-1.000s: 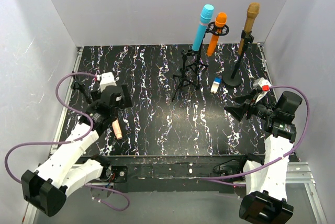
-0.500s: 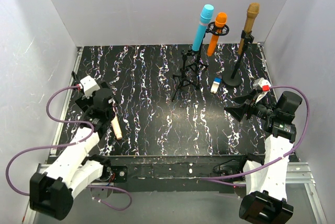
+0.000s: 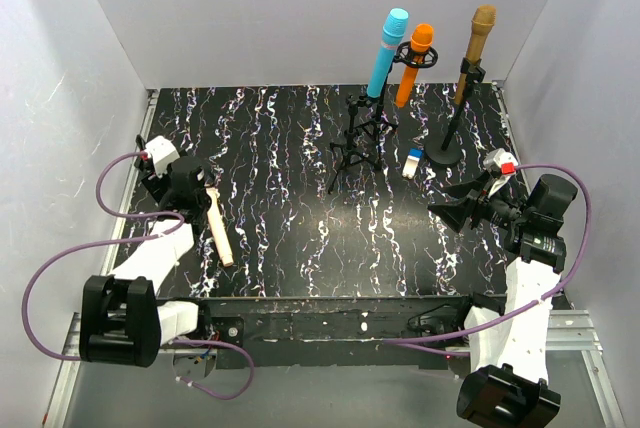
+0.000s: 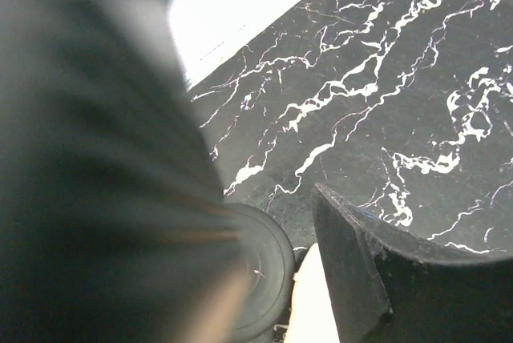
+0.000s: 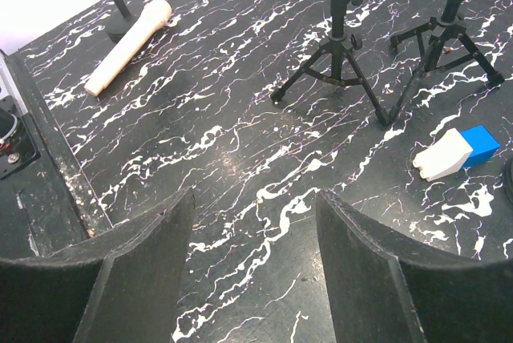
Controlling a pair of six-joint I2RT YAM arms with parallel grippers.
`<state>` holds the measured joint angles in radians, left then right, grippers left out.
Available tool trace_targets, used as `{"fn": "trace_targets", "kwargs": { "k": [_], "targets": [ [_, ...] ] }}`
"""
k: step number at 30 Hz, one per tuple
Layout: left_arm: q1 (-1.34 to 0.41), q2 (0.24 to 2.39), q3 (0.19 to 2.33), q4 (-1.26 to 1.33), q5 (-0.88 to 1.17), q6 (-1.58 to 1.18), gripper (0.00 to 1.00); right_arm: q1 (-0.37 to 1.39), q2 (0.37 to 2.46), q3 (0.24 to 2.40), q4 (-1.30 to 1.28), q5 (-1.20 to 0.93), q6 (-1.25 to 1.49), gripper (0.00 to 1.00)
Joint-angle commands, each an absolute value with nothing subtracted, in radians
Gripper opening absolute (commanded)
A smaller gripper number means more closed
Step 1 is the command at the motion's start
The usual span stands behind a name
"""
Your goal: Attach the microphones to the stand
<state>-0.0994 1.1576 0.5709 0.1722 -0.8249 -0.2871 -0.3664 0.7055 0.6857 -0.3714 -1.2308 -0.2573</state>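
Observation:
The light blue microphone (image 3: 385,53), the orange one (image 3: 416,60) and the gold-bronze one (image 3: 478,40) stand upright in stands at the back. The pale pink-beige microphone (image 3: 219,228) lies flat on the table at the left; it also shows in the right wrist view (image 5: 128,46). My left gripper (image 3: 193,190) is beside its head, next to a round black stand base (image 4: 260,267), with the pale microphone (image 4: 309,303) showing between base and right finger (image 4: 377,279); its jaws look apart. My right gripper (image 3: 450,210) is open and empty (image 5: 252,263).
Two black tripod stands (image 5: 341,58) (image 5: 449,34) and a round-based stand (image 3: 445,153) are at the back. A blue-and-white block (image 3: 414,162) lies between them, also in the right wrist view (image 5: 455,151). White walls enclose the table.
My left arm has swung left and back off the pink-beige microphone, which now lies fully in view on the table. The right arm has not moved.

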Motion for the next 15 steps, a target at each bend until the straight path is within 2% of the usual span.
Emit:
{"fn": "trace_targets", "kwargs": {
  "k": [1, 10, 12, 15],
  "targets": [
    [-0.078, 1.224, 0.575, 0.29, -0.805, -0.227, 0.6, -0.374, 0.696, 0.701, -0.357, -1.246, -0.244, 0.69],
    [-0.06, 1.243, 0.58, 0.347, -0.767, -0.183, 0.05, -0.377, 0.695, 0.698, -0.353, -1.241, -0.242, 0.69],
    [-0.06, 1.232, 0.583, 0.336, -0.74, -0.19, 0.0, -0.377, 0.695, 0.698, -0.353, -1.241, -0.244, 0.69],
    [-0.06, 1.209, 0.584, 0.319, -0.672, -0.209, 0.0, -0.377, 0.695, 0.696, -0.351, -1.239, -0.242, 0.69]
  ]
}}
